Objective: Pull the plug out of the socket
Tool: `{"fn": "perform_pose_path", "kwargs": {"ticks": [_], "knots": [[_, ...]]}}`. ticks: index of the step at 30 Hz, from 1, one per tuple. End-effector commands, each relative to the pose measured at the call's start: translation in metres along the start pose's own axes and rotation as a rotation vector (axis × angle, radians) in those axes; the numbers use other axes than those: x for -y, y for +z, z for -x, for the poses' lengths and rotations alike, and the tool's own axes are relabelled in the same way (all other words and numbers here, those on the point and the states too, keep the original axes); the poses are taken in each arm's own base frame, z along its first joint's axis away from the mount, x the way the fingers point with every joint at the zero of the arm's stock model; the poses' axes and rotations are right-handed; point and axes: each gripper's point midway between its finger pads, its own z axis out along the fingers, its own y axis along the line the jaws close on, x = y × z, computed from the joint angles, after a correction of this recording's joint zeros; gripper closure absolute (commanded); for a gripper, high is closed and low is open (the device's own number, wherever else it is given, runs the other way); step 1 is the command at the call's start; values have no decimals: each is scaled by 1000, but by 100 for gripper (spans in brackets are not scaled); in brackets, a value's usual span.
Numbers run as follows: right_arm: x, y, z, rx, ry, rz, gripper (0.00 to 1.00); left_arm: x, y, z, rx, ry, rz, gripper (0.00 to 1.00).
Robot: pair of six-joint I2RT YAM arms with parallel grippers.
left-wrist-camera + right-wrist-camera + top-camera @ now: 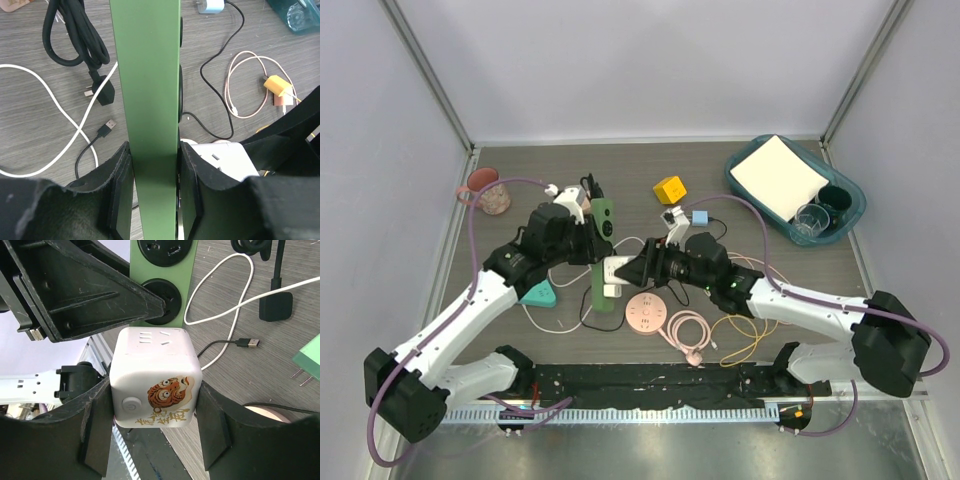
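Pinching one green socket (150,100) is the left tool (154,192); the right tool (155,427) clasps one white plug (155,365).

The grey wood-grain table (520,180) carries a teal basket (761,211) at its far right corner and a pink cup (487,190) far left. A yellow cube (669,188) sits mid-table towards the back. Nearer the arms lie a teal wedge (538,294), a round pink disc (646,313), a coiled pink cable (688,333) and a loose yellow cable (745,340). A bundled black cord (75,35) (its plug beside it), a white cable (50,95) and a USB plug (106,127) also rest there.
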Motion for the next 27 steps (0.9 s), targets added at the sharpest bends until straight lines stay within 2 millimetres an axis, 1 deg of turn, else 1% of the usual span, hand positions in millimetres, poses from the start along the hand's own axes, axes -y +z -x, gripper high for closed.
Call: {"fn": "perform_pose_path", "kwargs": {"ticks": [1,2,3,4,5,6,7,8,9,10,11,12,13,14,16,19,22,24,25,26,27], "knots": [[-28,-23,36,124,-4,186,99,-64,-8,20,70,124,300,100],[-17,-23,31,118,45,186,99,-63,-8,20,71,124,297,100],[-16,-24,32,122,67,207,99,-62,-9,21,75,124,288,100],[-25,-27,36,134,60,271,99,-61,-9,21,80,122,281,100],[-22,-26,33,127,80,275,99,-60,-9,21,83,122,276,100],[-23,-26,33,130,72,278,99,-60,-9,21,83,122,276,100],[-19,-24,30,113,76,255,99,-60,-8,21,83,123,278,100],[-25,-22,34,115,59,250,99,-62,-8,20,78,123,287,100],[-24,-20,33,110,11,226,99,-63,-7,19,72,123,291,100],[-18,-18,22,64,-11,168,99,-65,-5,17,58,124,301,100],[-23,-16,37,107,-48,126,99,-66,-4,16,52,122,307,100],[-31,-15,32,94,-113,114,99,-67,-4,15,46,121,311,100],[-32,-15,34,75,-129,73,99,-69,-3,15,44,121,322,100],[-28,-14,36,85,-139,37,99,-69,-3,15,42,122,325,100],[-25,-14,36,73,-155,1,99,-70,-2,15,39,120,329,100],[-21,-16,37,80,-164,-23,99,-72,-2,14,35,118,341,100],[-20,-19,37,90,-150,4,99,-75,-1,12,24,123,359,100],[-24,-22,35,77,-81,86,99,-75,-1,13,27,122,360,100],[-16,-24,41,111,-52,108,99,-75,-1,12,26,123,359,100],[-14,-26,43,115,12,132,99,-76,-1,12,26,124,362,100],[-13,-29,45,125,36,160,99,-76,-1,12,27,122,365,100]]}}
